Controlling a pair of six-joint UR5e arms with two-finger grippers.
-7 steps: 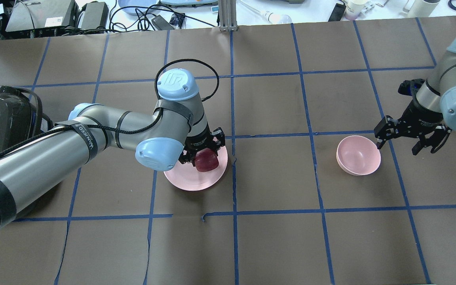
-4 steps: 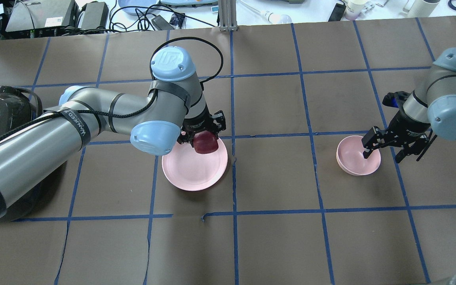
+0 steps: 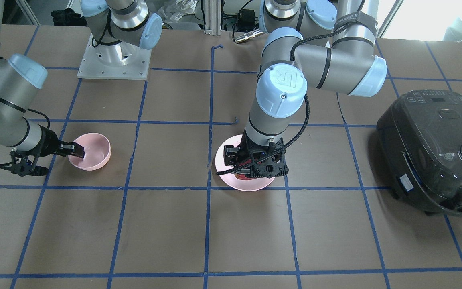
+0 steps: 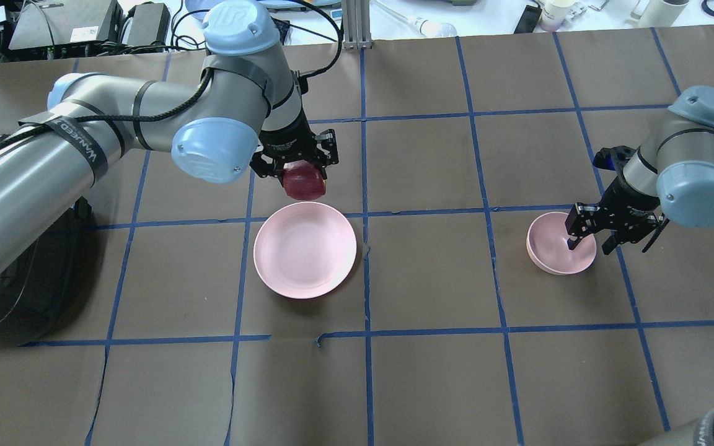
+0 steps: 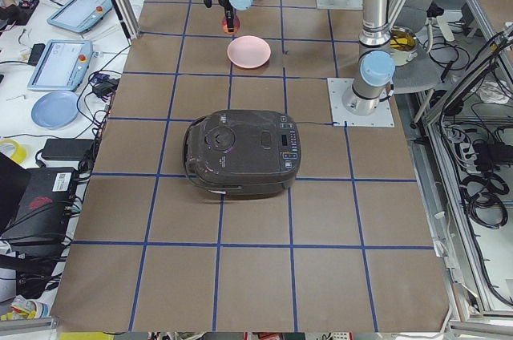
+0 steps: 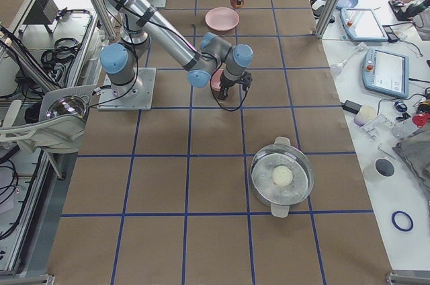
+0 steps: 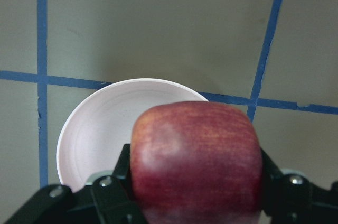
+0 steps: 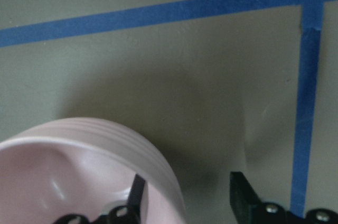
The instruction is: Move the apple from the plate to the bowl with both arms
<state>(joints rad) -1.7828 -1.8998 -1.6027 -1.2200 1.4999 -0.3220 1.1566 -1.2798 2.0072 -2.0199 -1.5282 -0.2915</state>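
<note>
My left gripper (image 4: pixel 297 168) is shut on the dark red apple (image 4: pixel 304 181) and holds it in the air just beyond the far edge of the pale pink plate (image 4: pixel 305 260). In the left wrist view the apple (image 7: pixel 195 160) sits between the fingers with the plate (image 7: pixel 100 134) below. The plate is bare. My right gripper (image 4: pixel 590 241) is open and straddles the right rim of the small pink bowl (image 4: pixel 552 244), one finger inside and one outside. The right wrist view shows the bowl's rim (image 8: pixel 132 145) between the fingers with a gap on the outer side.
A black rice cooker (image 3: pixel 435 152) stands on the table on my left side, under my left arm. A metal pot with a glass lid (image 6: pixel 282 176) stands beyond the bowl at my far right. Blue tape lines grid the brown table.
My left gripper has lifted the apple off the plate and carried it up and away from me. My right gripper has moved left and down onto the bowl's rim.
</note>
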